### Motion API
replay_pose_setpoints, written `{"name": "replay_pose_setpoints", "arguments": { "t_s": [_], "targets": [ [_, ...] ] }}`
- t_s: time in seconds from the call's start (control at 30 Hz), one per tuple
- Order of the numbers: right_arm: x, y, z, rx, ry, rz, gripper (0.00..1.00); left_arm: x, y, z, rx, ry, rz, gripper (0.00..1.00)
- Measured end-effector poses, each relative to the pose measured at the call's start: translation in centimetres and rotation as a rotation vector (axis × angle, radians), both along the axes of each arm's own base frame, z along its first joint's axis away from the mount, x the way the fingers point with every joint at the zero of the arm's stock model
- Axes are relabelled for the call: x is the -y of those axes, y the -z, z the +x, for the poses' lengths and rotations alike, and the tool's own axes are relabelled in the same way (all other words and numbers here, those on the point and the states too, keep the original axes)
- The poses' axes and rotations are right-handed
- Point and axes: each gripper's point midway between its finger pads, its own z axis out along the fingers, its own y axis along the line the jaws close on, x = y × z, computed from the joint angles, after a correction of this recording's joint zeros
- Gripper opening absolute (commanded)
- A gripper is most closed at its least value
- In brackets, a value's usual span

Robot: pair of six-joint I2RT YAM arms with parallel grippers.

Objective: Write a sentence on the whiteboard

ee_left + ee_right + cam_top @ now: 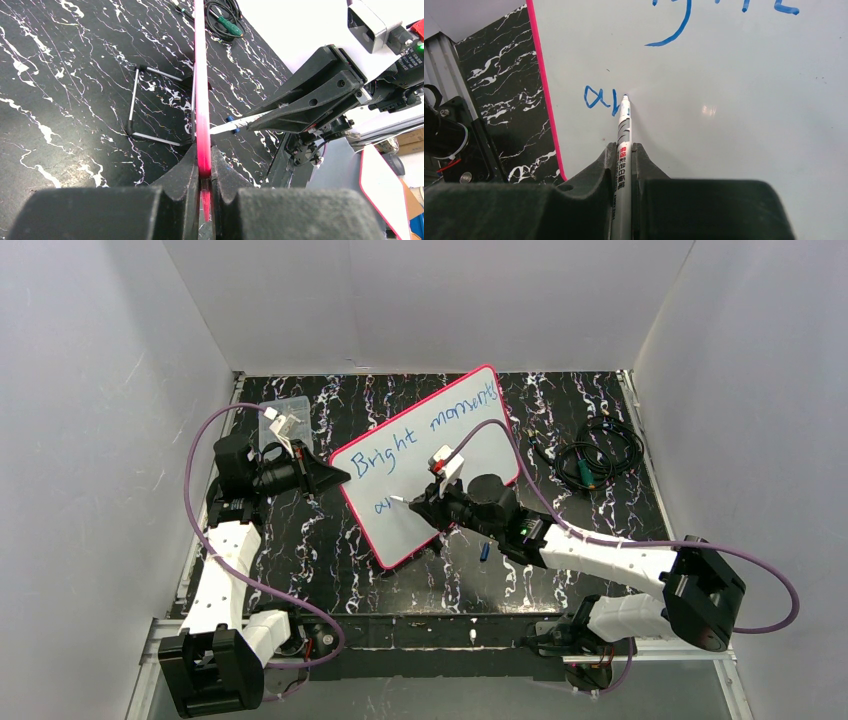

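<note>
The whiteboard (455, 435) stands tilted on a wire stand (134, 107), its pink rim (201, 100) pinched edge-on by my left gripper (203, 167), which is shut on it at the board's left edge (338, 475). Blue script on the board reads "Bright moments" (430, 425), with a second line begun as "a" and an upright stroke. My right gripper (624, 150) is shut on a silver marker (624, 130). Its blue tip (625, 96) touches the board at the end of the second line.
A blue marker cap (484, 551) lies on the black marbled table below the board. A coil of black cable with a green plug (590, 460) lies at the right. A small clear plastic box (285, 420) sits behind the left arm.
</note>
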Motion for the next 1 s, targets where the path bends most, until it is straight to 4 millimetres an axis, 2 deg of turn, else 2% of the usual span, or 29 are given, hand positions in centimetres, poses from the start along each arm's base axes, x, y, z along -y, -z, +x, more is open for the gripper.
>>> {"name": "replay_pose_setpoints", "arguments": {
  "t_s": [0.4, 1.0],
  "targets": [
    [0.0, 0.1, -0.1, -0.003, -0.008, -0.002, 0.01, 0.0, 0.0, 0.0, 0.000, 0.000, 0.000, 0.00],
    [0.9, 0.0, 1.0, 0.004, 0.080, -0.009, 0.01, 0.0, 0.0, 0.1, 0.001, -0.004, 0.002, 0.00]
  ]
}}
